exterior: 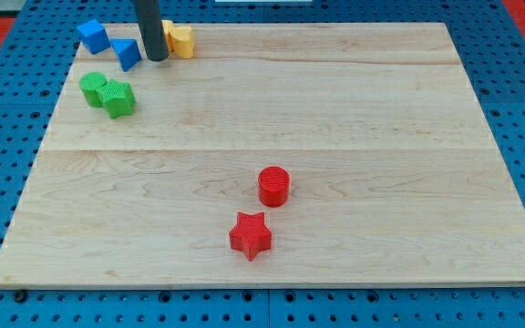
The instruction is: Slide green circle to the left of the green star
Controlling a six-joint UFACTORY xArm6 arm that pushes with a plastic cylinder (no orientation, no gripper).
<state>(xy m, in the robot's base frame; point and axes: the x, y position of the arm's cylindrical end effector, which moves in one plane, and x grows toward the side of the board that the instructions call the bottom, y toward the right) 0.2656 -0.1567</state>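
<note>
place: robot lab bench, tabletop test rig
base: blue perforated panel [518, 109] with a regular hole grid, showing on all sides of the board
surface: pale wooden board [335, 118], plain planks
props: small plastic blocks, e.g. red star [250, 236], red cylinder [273, 186]
tool: dark rod [150, 27] coming down from the view's top
edges: red strips in the top corners
</note>
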